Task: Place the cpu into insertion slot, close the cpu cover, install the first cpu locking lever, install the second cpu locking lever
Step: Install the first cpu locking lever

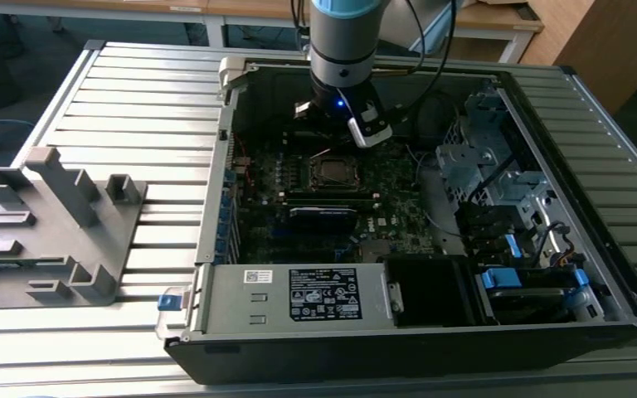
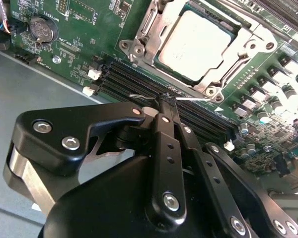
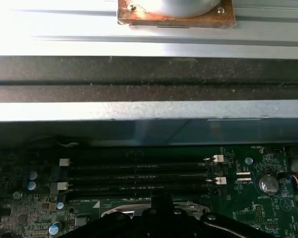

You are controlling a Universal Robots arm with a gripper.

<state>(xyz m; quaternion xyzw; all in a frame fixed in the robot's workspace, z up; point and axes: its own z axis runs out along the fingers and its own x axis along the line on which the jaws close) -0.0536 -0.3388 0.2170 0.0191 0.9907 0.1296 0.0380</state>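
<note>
**Exterior view.** An open computer case (image 1: 407, 352) lies on the slatted worktop (image 1: 130, 99). A grey fixture (image 1: 53, 224) sits well apart from it, toward the exterior view's left. The case holds the motherboard (image 1: 396, 220) and a power supply (image 1: 296, 294). The arm (image 1: 347, 41) reaches down into the case, its wrist just beyond the insertion slot (image 1: 313, 174), which sits mid-board.

**Second wrist view.** The cpu (image 2: 198, 47) lies flat in the slot, pale face up. The cpu cover (image 2: 151, 29) looks folded down around it, framing its edges. The pincer (image 2: 165, 101) has its fingers brought together. Its tips are on a thin wire locking lever (image 2: 196, 99) that runs beside the socket, above the black memory slots (image 2: 129, 82). I cannot tell whether the wire is nipped between the tips or merely pressed by them. A coin cell (image 2: 42, 29) lies well apart.

**Handling (judgement).**
- The cpu is light, stiff and thin, and fragile on its contact side. Its edges are the only fair hold, and those sit under the frame.
- The lever is smooth, springy wire and likely to slip. It is best taken near its bent free end.

**First wrist view.** The pincer tip (image 3: 162, 201) is just beside the memory slots (image 3: 139, 173), which carry no sticks. The case wall (image 3: 149, 111) stands beyond them.
</note>
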